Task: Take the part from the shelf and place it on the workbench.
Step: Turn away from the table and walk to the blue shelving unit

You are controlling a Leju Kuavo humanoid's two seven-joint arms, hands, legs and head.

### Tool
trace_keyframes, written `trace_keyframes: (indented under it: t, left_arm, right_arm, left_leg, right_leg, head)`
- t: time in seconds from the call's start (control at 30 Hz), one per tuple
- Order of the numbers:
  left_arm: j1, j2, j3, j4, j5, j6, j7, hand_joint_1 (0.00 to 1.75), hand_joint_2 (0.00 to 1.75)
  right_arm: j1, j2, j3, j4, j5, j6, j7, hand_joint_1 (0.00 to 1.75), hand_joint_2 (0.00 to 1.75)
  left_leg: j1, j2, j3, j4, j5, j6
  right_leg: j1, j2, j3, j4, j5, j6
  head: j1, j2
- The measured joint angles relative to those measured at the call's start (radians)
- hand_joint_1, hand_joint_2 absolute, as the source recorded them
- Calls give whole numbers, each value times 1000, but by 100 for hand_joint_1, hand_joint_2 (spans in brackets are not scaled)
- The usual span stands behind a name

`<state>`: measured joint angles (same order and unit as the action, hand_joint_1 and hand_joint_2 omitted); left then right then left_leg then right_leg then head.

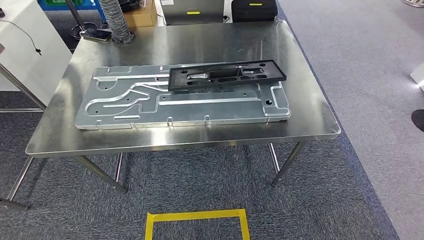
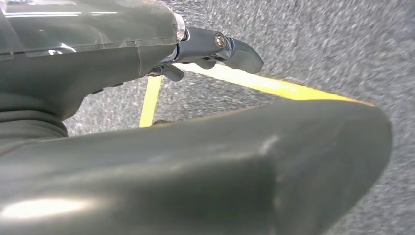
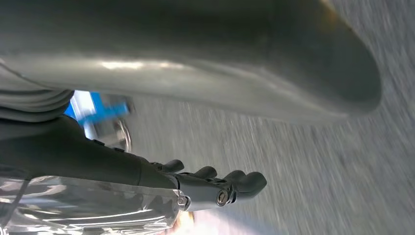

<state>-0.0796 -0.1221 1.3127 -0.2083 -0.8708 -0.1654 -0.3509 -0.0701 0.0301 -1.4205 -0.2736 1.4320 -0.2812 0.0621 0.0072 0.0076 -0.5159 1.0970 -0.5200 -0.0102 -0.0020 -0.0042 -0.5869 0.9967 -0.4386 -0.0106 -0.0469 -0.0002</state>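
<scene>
1. The shiny stainless-steel workbench [image 1: 200,137] hides the upper parts of its own steel legs, and the picture's left edge cuts its far-left leg.
2. Beyond the workbench, the grey ribbed hose [image 1: 116,20] and the two dark cases [image 1: 254,9] are cut off by the top edge.
3. In the right wrist view, a blue object [image 3: 98,110] is too blurred to identify.

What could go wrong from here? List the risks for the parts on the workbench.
1. The black frame lies loose on the large metal plate, its far right end reaching past the plate's far edge; a bump to the steel workbench could probably slide it off.
2. The plate's near edge sits fairly close to the workbench's front edge, so pushing against it might shift it toward the drop.
3. Both the left hand and the right hand hang by the floor holding nothing, so neither can steady the parts.
</scene>
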Motion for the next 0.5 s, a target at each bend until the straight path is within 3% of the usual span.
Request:
trace_keyframes:
  t: [0.07,0.17,0.23,0.3,0.33,0.37,0.4,0.43,0.5]
  left_arm:
    - [-4,0,-5,0,-6,-1,-1,0,0]
    - [-3,-2,-7,0,-11,-2,-3,0,0]
    - [-2,-3,-8,0,-13,-4,-4,0,0]
    - [-3,-3,-10,0,-18,-7,-6,0,0]
    - [-3,-4,-12,0,-23,-9,-6,0,0]
    - [-3,-4,-15,0,-28,-12,-6,0,0]
    - [-3,-4,-19,0,-34,-14,-6,0,0]
    - [-4,-5,-24,0,-39,-15,-6,0,0]
    - [-5,-7,-32,1,-45,-15,-6,0,0]
  right_arm:
    - [-5,8,-3,16,-3,32,-4,0,0]
    - [-10,13,-5,30,-8,60,-20,0,0]
    - [-9,15,-6,36,-12,66,-25,0,0]
    - [-10,15,-6,40,-9,76,-33,0,0]
    - [-10,16,-6,42,-9,81,-38,0,0]
    - [-11,17,-6,44,-10,86,-42,0,0]
    - [-11,19,-6,46,-13,90,-44,0,0]
    - [-12,20,-6,48,-16,92,-45,0,0]
    - [-16,21,-6,50,-21,102,-51,0,0]
  left_leg:
    - [-7,-1,63,-104,-2,10]
    - [-8,2,61,-137,14,23]
    - [-3,6,47,-143,33,37]
    - [-4,7,23,-136,48,45]
    - [-4,8,9,-131,54,46]
    - [-5,8,-6,-123,61,45]
    - [-5,9,-21,-115,66,44]
    - [-4,8,-37,-107,71,42]
    - [-4,8,-64,-88,79,35]
  right_leg:
    - [1,-1,-14,3,16,9]
    - [-2,0,-25,1,29,26]
    - [-4,3,-43,49,-27,37]
    - [-8,3,-79,172,-119,45]
    - [-10,3,-93,234,-150,48]
    - [-11,3,-95,274,-158,51]
    - [-13,3,-82,281,-144,53]
    - [-14,3,-51,250,-116,53]
    - [-13,3,43,119,-80,49]
  head:
    - [0,0]
    - [0,0]
    - [0,0]
    - [0,0]
    - [0,0]
    - [0,0]
    - [0,0]
    - [0,0]
    - [0,0]
